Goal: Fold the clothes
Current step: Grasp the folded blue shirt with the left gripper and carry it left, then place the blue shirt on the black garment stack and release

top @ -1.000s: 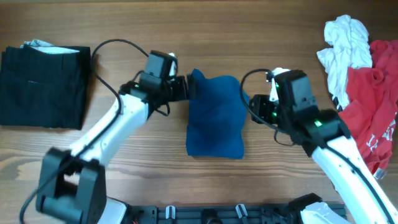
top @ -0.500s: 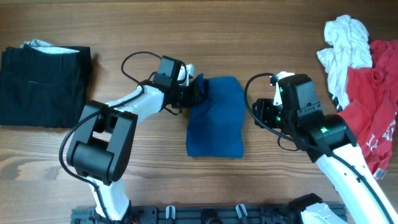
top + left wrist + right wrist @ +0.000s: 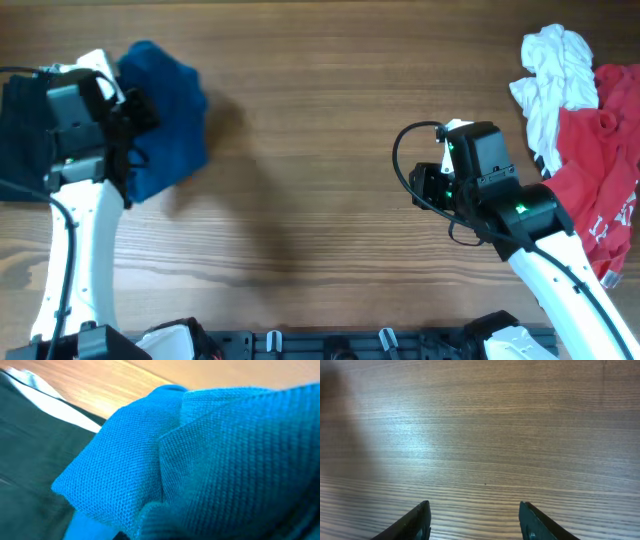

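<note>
- The blue shirt, folded into a bundle, is hanging at the far left of the table. It is overlapping the edge of the folded black garment, probably so it can be stacked there.
- The left gripper is pinching the shirt tight, its jaws buried in cloth.
- The right gripper is hovering half-spread over bare wood, well apart and holding nothing.
- The white garment and red garment are lying crumpled at the right edge, not yet folded.
- Nothing is blocking the left pile.

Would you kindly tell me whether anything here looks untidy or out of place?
The white garment and red garment lie crumpled in a heap at the far right. The blue shirt is bunched in the shut left end effector, beside the black garment.
</note>
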Controlling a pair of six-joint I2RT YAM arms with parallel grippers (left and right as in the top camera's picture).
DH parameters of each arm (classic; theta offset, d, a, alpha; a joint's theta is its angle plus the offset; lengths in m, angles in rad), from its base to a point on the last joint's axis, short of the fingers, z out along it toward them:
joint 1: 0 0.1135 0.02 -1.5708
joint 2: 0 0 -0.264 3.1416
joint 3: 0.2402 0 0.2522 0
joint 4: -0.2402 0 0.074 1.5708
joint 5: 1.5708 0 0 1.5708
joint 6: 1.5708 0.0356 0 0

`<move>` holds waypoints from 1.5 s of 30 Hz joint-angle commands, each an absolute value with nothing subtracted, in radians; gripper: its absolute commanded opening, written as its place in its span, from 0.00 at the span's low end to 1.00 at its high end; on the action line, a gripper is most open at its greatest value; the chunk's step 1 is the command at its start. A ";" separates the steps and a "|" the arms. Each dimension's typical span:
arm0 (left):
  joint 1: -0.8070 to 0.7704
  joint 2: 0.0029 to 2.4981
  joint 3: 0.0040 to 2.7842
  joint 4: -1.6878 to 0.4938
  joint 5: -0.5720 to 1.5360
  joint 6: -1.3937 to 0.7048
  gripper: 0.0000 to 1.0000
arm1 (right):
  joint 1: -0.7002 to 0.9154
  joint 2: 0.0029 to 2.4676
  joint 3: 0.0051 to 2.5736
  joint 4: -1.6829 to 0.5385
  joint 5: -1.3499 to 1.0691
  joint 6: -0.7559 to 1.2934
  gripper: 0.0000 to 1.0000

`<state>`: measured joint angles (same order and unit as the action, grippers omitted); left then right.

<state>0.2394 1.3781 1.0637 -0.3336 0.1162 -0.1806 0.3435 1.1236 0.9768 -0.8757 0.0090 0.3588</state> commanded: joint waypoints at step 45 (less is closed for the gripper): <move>0.015 0.872 1.132 -0.996 0.102 -0.162 1.00 | 0.260 0.622 0.964 -0.868 0.129 0.344 1.00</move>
<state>0.0132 1.1027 1.1839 -1.0218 0.1741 -0.2012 0.2626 0.7723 1.0027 -0.8600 0.0574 0.3210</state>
